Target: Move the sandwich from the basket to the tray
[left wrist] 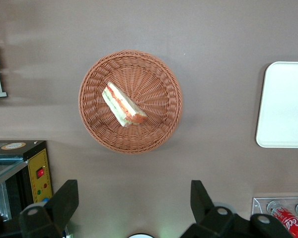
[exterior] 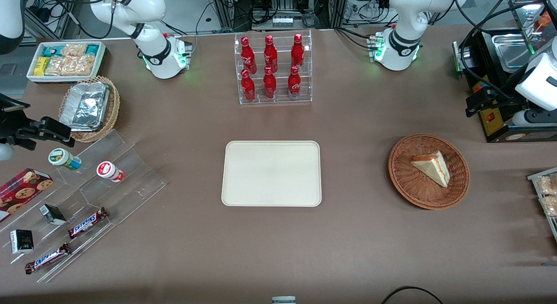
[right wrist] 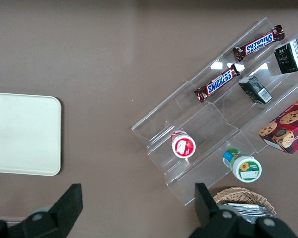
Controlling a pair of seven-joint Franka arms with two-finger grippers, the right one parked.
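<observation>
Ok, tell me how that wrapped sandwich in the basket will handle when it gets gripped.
The sandwich is probably soft: pale bread would squash under a firm pinch. Its clear wrap may be slippery. It lies tilted in the basket, so it might shift. The gripper hangs open above, nothing held.

Six red cola bottles (exterior: 270, 69) in a clear rack (exterior: 275, 97); two Snickers bars (exterior: 87, 222) on acrylic steps (exterior: 130, 173).

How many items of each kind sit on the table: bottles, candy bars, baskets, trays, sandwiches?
Red bottles: 6
Snickers bars: 2
Wicker baskets: 2, the reddish-brown basket and the tan basket
Tray: 1
Sandwich: 1, in the reddish-brown basket
Total: 12
The gripper hangs open above that basket.
</observation>
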